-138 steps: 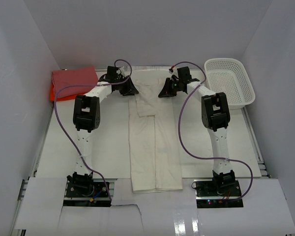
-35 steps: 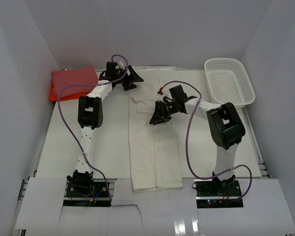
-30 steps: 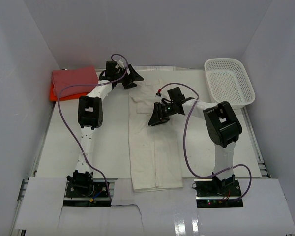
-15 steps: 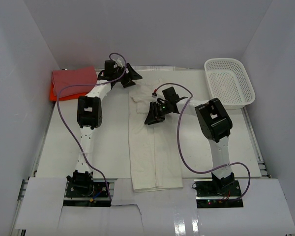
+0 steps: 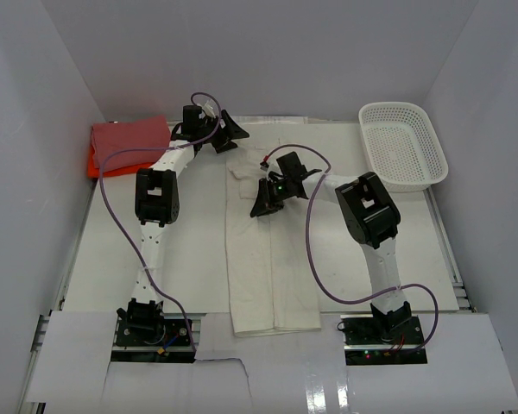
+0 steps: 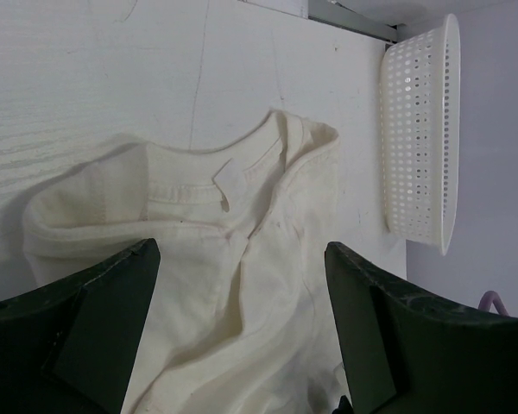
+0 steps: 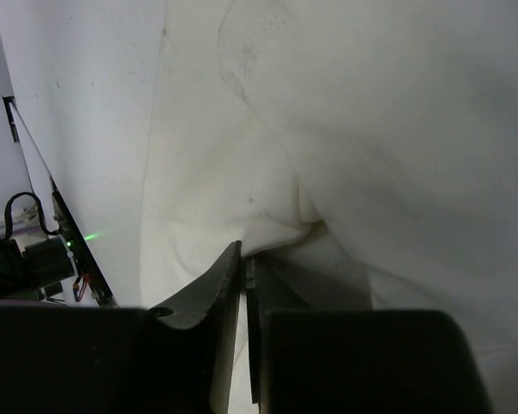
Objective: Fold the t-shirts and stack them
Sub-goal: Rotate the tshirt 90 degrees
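The cream t-shirt (image 5: 272,259) is lying as a long narrow strip down the middle of the worktop (image 5: 181,250), with its collar at the far end. The right gripper (image 5: 259,207) is sitting low on the left side of this shirt, a little nearer than the collar. Its jaws are pressing together on a small raised fold of the cream cloth. The left gripper (image 5: 232,135) is hanging just beyond the shirt's far left corner, with its jaws spread wide and holding nothing. Well to the left of the shirt's far end, the pink-red t-shirt (image 5: 131,138) is lying folded on top of the orange t-shirt (image 5: 93,166). To the right of that same end, a white mesh basket (image 5: 403,142) is standing.
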`<action>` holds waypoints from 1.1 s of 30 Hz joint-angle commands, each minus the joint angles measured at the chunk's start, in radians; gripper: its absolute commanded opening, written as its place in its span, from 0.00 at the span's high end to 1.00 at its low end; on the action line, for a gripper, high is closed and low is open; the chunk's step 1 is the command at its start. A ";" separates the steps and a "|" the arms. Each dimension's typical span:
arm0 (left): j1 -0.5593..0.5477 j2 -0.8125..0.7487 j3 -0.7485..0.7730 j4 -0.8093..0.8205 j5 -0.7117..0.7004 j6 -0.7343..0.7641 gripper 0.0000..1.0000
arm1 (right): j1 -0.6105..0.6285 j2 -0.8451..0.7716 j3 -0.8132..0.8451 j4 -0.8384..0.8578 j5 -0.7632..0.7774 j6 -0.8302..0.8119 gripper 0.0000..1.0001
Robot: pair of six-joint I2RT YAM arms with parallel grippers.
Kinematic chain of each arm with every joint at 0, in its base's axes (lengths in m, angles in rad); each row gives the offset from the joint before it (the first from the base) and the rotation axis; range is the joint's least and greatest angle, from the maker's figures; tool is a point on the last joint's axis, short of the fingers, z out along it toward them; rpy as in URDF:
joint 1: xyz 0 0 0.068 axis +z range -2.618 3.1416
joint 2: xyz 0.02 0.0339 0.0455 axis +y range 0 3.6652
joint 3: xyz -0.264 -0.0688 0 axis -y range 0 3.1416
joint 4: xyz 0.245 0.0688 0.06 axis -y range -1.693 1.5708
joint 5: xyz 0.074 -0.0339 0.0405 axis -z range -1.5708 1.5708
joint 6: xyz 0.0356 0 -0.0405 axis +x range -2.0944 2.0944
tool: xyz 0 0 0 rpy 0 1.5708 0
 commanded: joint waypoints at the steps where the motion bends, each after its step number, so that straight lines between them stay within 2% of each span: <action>1: 0.006 -0.007 0.025 0.008 0.009 0.002 0.12 | 0.007 -0.003 0.006 0.019 0.001 0.002 0.92; 7: 0.006 -0.002 0.036 0.001 0.007 0.002 0.12 | 0.006 -0.070 -0.048 0.010 0.039 -0.007 0.92; 22: 0.006 -0.001 0.045 -0.007 0.001 0.003 0.13 | -0.011 -0.161 -0.060 -0.099 0.108 -0.053 0.91; 31: 0.008 -0.001 0.042 -0.009 0.003 0.005 0.13 | -0.025 -0.154 -0.085 -0.151 0.190 -0.081 0.87; 33: 0.008 -0.002 0.042 -0.010 0.003 0.005 0.13 | -0.025 -0.156 -0.082 -0.153 0.187 -0.088 0.82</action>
